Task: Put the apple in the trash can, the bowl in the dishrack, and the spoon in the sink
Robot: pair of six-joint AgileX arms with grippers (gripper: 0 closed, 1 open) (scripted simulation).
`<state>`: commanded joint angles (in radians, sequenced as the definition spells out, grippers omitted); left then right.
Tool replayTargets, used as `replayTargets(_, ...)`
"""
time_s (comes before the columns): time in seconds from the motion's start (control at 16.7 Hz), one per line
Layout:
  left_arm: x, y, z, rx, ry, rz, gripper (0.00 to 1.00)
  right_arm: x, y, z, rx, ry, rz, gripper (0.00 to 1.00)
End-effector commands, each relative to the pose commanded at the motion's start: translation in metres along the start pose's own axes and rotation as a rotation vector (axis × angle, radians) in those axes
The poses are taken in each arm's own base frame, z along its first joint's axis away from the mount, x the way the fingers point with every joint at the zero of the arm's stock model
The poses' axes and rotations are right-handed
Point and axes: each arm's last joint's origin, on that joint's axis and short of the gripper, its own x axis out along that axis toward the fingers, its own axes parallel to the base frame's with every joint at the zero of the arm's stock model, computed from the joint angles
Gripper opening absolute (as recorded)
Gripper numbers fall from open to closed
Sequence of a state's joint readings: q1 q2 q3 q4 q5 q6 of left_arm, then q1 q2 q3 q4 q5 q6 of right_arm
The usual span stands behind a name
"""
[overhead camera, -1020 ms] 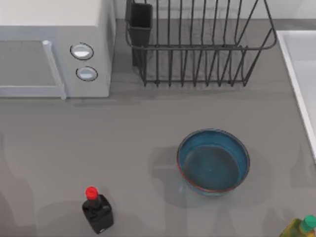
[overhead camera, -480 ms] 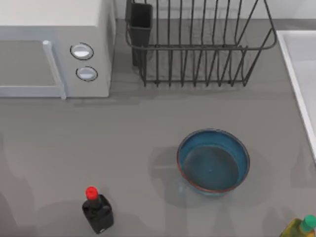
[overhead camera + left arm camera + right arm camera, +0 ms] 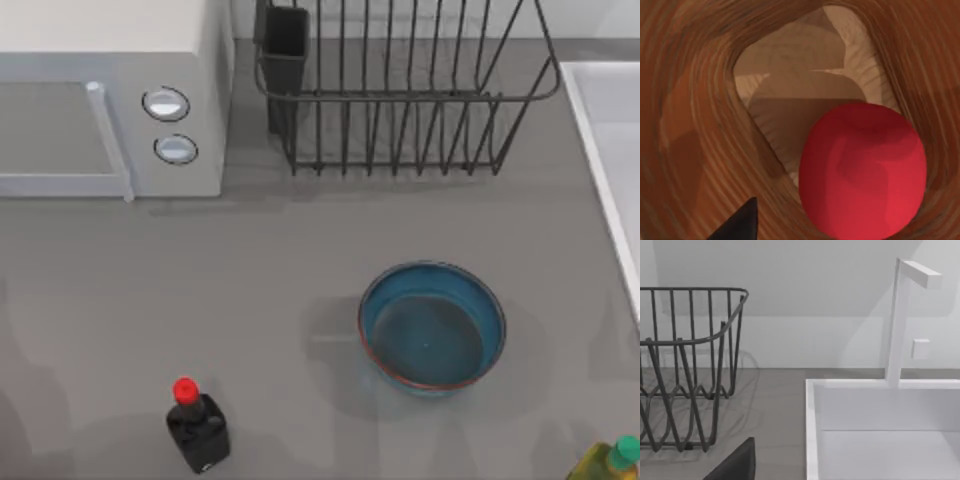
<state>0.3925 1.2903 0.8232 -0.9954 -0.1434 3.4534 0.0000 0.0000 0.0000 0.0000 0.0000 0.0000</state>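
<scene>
The red apple [image 3: 862, 170] lies inside the brown wood-grained trash can [image 3: 700, 125], seen from just above in the left wrist view. My left gripper [image 3: 790, 232] hangs over the can's mouth, open, one dark fingertip [image 3: 740, 225] apart from the apple. On the grey table right of centre rests the blue bowl [image 3: 432, 328]. At the back stands the dark wire dishrack [image 3: 400, 90] [image 3: 685, 365]. The white sink [image 3: 610, 150] [image 3: 880, 430] is at the right edge. My right gripper [image 3: 735, 465] is up near the dishrack and sink. The spoon is out of view.
A white microwave [image 3: 110, 100] with two knobs fills the back left. A dark bottle with a red cap [image 3: 196, 425] stands at the front left, and a yellow bottle with a green cap [image 3: 610, 462] at the front right corner. A white faucet [image 3: 897, 320] rises behind the sink.
</scene>
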Motion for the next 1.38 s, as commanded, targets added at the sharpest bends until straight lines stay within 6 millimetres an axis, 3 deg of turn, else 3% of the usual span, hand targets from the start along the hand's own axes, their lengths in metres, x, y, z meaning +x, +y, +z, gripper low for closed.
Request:
replayTargets(0.36,0.013,0.005,0.023,-0.475,0.141,-0.016,1.0,0.0,0.0,0.0,0.0,0.0,0.0,1.0)
replayTargets(0.78,0.033,0.028,0.059,-1.366,0.439,0.183,1.0,0.0,0.0,0.0,0.0,0.0,0.0,1.0)
replayTargets(1.08,0.049,0.048,0.077,-2.002,0.549,0.618,1.0,0.0,0.0,0.0,0.0,0.0,0.0,1.0)
replayTargets(1.38,0.05,0.065,0.085,-2.395,0.405,1.282,1.0,0.0,0.0,0.0,0.0,0.0,0.0,1.0)
